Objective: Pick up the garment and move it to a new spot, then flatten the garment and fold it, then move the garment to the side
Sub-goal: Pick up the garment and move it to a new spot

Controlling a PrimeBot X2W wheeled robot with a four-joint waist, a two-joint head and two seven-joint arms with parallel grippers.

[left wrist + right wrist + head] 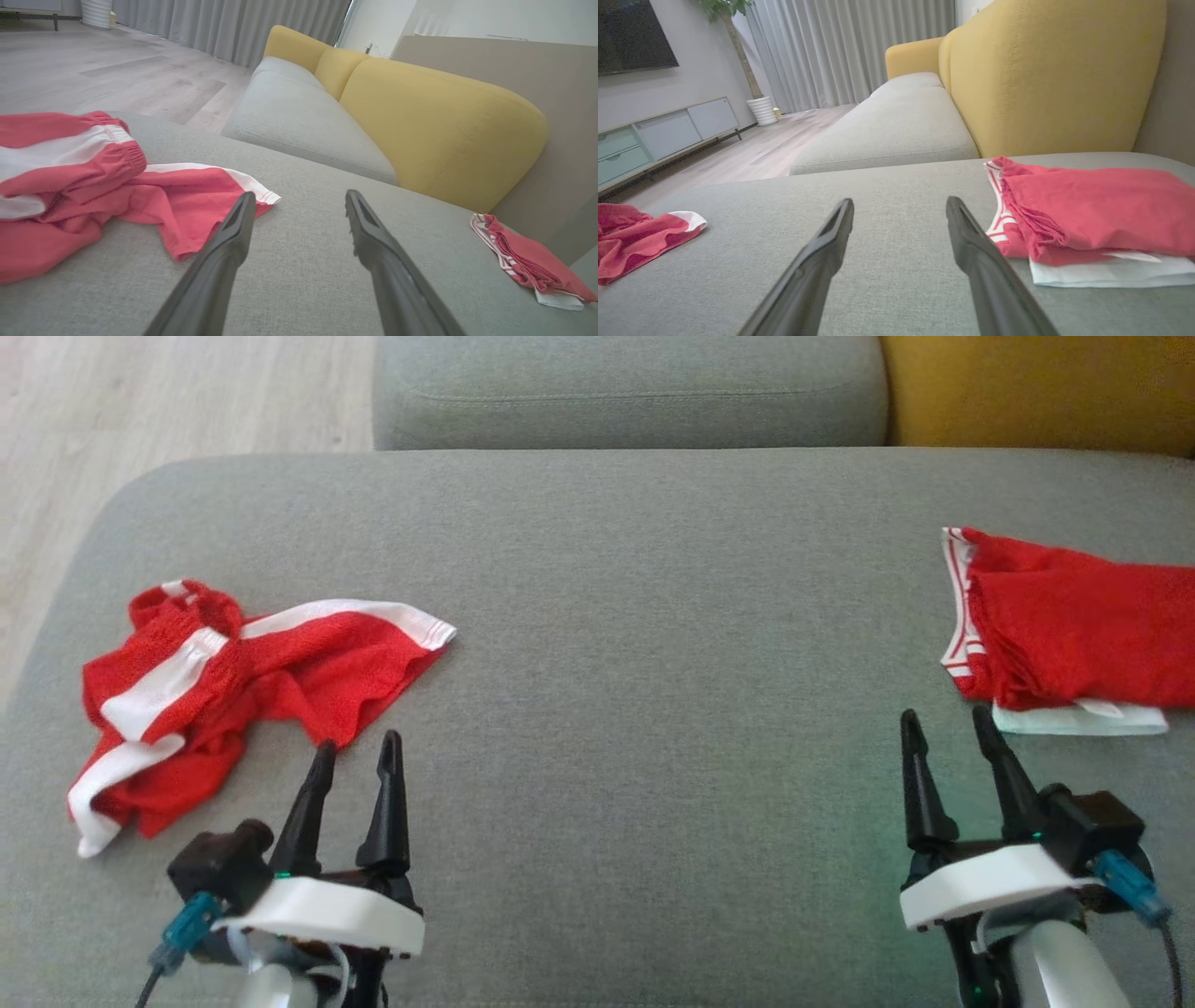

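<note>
You have the grey cushion (597, 616) carrying the garment (1074, 625) folded at its right edge, evidently set aside as finished. The shorts (233, 691) lie crumpled at its left. The left gripper (358, 739) and right gripper (944, 712) sit near its front edge, jaws parted and empty.

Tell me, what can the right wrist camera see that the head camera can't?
The right wrist view adds the room: a dark TV, a low cabinet, grey curtains and a white plant pot. The head view adds the left gripper, open, next to the crumpled red shorts. Both share the folded red jersey, the open right gripper, those shorts, the grey cushion and the yellow sofa back.
</note>
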